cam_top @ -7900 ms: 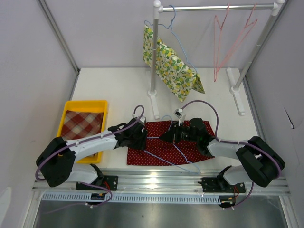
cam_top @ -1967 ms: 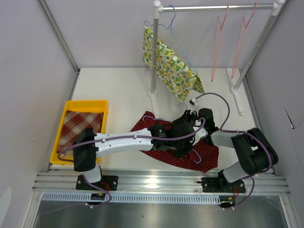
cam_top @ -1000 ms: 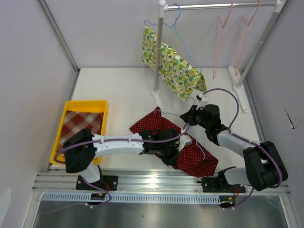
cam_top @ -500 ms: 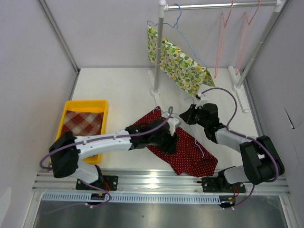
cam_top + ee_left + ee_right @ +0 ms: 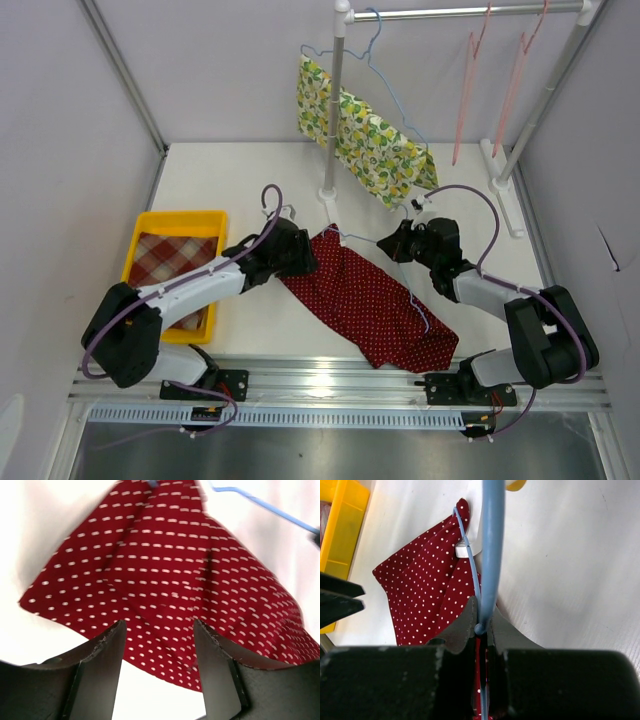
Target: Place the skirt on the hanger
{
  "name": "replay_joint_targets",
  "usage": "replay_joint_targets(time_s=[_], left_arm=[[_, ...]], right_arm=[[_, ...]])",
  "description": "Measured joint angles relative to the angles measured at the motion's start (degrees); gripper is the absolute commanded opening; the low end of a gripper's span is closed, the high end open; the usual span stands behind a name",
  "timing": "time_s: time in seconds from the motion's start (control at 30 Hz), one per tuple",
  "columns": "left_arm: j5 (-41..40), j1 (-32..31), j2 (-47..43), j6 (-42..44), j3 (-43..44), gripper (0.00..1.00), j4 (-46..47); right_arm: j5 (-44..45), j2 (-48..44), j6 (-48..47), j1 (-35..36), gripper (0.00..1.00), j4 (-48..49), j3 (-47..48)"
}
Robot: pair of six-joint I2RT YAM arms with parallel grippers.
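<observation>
Right wrist: right end effector (image 5: 482, 624) grips hanger (image 5: 492, 555) above skirt (image 5: 420, 590).

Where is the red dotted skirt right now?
In the top view, the red dotted skirt lies diagonally on the table, near centre, between the left gripper and the right gripper, which grips the blue hanger.

Red dotted skirt (image 5: 375, 305) lies diagonally (corner clipped to blue hanger (image 5: 491, 555)).

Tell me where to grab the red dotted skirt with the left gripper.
Probably its free left corner, approached low from the left: the red skirt lies flat there, facing the open left gripper, while its top corner sits by the blue hanger that the right gripper pinches.
</observation>
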Motion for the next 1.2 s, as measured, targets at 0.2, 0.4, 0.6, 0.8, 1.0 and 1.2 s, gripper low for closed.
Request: replay_joint_targets(time_s=[0.2,0.4,0.6,0.8,1.0,1.2], left_arm=[[-0.35,2.54,3.28,-2.05,-1.2,0.61,1.9],[0.11,3.91,6.99,-2.67,-1.25,0.59,4.63],[0.15,4.22,10.49,-3.04,-1.25,0.56,6.43],[0.2,4.46,13.27,-3.17,-1.25,0.46,7.69],[0.15,4.55,14.67,-3.91,-1.22,0.17,8.98],[0.13,4.76,15.1,-3.72,-0.96,0.0,9.35]], right_arm=[[-0.17,0.0,0.13,0.0,0.0,0.15,0.0],[-0.22,0.0,0.13,0.0,0.0,0.17,0.0],[-0.37,0.0,0.15,0.0,0.0,0.26,0.0],[-0.44,0.0,0.15,-0.02,0.0,0.42,0.0],[-0.61,0.0,0.17,-0.02,0.0,0.55,0.0],[-0.96,0.0,0.37,-0.07,0.0,0.68,0.0]])
